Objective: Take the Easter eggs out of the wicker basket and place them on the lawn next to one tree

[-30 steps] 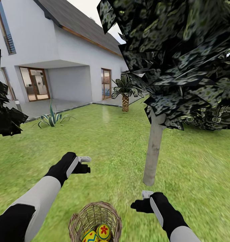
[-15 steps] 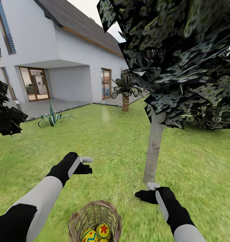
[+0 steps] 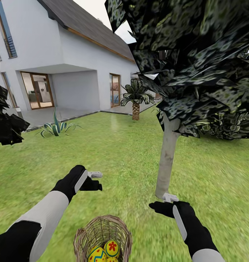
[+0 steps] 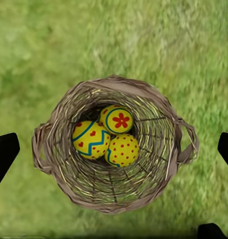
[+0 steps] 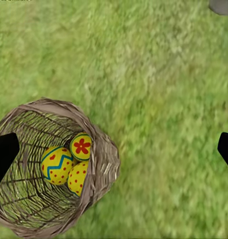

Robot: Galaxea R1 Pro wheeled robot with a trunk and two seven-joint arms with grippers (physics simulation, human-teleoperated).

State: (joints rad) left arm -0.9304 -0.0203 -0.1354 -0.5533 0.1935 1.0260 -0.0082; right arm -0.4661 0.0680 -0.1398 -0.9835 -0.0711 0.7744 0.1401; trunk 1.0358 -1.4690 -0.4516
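The brown wicker basket [image 3: 102, 233] stands on the lawn [image 3: 120, 156] just in front of me, between my arms. Inside lie the three yellow Easter eggs: one with a red flower [image 4: 118, 119], one with blue zigzags [image 4: 90, 139] and one with red dots [image 4: 122, 150]. My left gripper [image 3: 97, 181] hovers open over the basket, its fingertips [image 4: 4, 152] spread wide on either side of the basket. My right gripper [image 3: 163, 203] is open, above the grass short of the pale grey tree [image 3: 167, 160]. From the right wrist the basket [image 5: 106, 159] sits off to one side.
The tree's dark speckled foliage [image 3: 197, 62] hangs overhead at the right. A white house [image 3: 66, 65] with a grey patio [image 3: 51, 116] stands behind, with a small palm [image 3: 135, 105] and a spiky plant [image 3: 57, 128] at the lawn's edge. Dark leaves [image 3: 4, 123] jut in at left.
My right gripper has moved forward and to the right, towards the tree trunk. The left gripper has drifted slightly right. The basket and eggs stay put.
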